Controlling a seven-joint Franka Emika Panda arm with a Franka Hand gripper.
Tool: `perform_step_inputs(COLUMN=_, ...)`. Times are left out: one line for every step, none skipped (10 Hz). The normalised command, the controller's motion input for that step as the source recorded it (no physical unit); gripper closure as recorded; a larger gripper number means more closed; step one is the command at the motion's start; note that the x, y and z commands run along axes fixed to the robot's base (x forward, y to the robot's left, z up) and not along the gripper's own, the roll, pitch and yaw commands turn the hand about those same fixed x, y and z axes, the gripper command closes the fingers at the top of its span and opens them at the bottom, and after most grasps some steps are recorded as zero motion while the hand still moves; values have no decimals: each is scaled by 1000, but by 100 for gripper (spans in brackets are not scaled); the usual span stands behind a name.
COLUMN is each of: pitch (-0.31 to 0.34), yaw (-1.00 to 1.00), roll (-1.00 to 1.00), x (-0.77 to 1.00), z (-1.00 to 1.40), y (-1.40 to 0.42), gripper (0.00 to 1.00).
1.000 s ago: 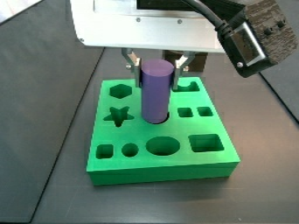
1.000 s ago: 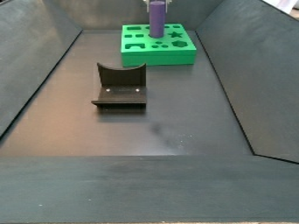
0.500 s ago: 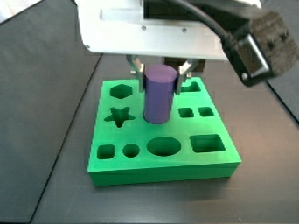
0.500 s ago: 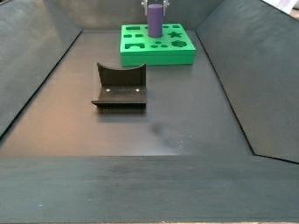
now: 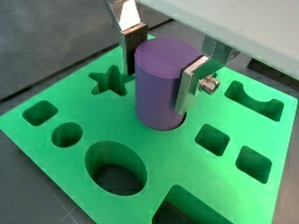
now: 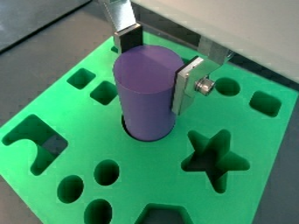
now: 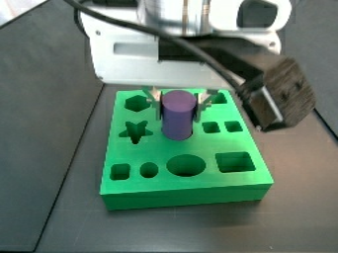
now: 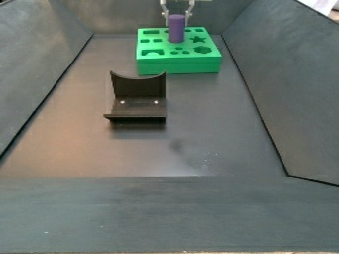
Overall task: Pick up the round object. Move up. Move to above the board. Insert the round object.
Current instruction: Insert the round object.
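round object [image 5: 162, 83] in board [image 5: 70, 175] hole, gripper [image 5: 163, 63] fingers [image 5: 193, 80] either side

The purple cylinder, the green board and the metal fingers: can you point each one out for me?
Cylinder [image 5: 160, 83]: a wrist view, on its curved side.
Board [image 7: 199, 187]: a side view, on its bare front top edge.
Gripper [image 6: 156, 58]: a wrist view, midway between its fingers, which flank the cylinder's top.

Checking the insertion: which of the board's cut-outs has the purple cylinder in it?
The round hole at the middle of the green board: the purple cylinder stands in it, with the gripper around its top. The star, oval and squares stay empty.
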Motion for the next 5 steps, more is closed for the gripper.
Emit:
perform_step_inputs(pitch=-109, yaw=37, roll=121, x=0, z=-711, y=-17, gripper=100)
perform_step_inputs(pitch=-109, yaw=0, roll=0, x=0, z=-71, y=0, gripper=100)
perform_step_inputs(pitch=-11, yaw=0, roll=-21, x=-3, z=0, y=6, gripper=100)
perform_step_inputs(pitch=10, yaw=0, roll=0, x=0, z=0, y=0, gripper=100)
perform_step_inputs(pitch=0, yaw=0, roll=0, x=0, z=0, y=0, gripper=100)
